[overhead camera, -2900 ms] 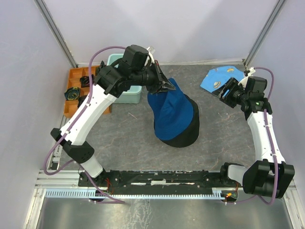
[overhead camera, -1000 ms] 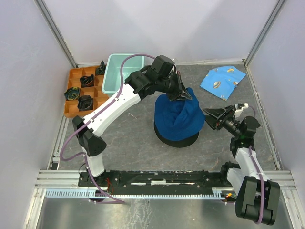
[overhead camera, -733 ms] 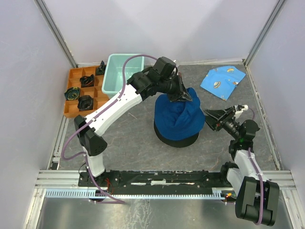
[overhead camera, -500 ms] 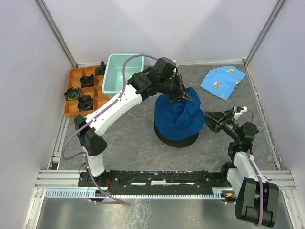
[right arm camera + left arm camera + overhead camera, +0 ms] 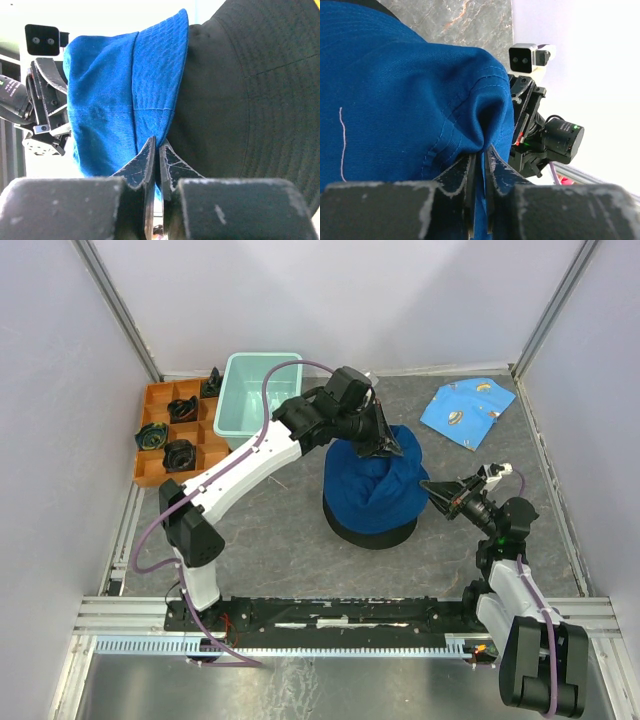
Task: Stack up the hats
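Draping creased over black hat (image 5: 372,536), blue hat (image 5: 370,485) was pinched tight by left end effector (image 5: 388,449) and right end effector (image 5: 429,488).

- A blue fabric bucket hat (image 5: 370,490) covers a black fabric hat (image 5: 370,538) mid-table.
- The left gripper (image 5: 386,447) is at its crown.
- The right gripper (image 5: 430,487) touches its right side.

The blue hat (image 5: 372,480) hides most of the black hat (image 5: 370,538).
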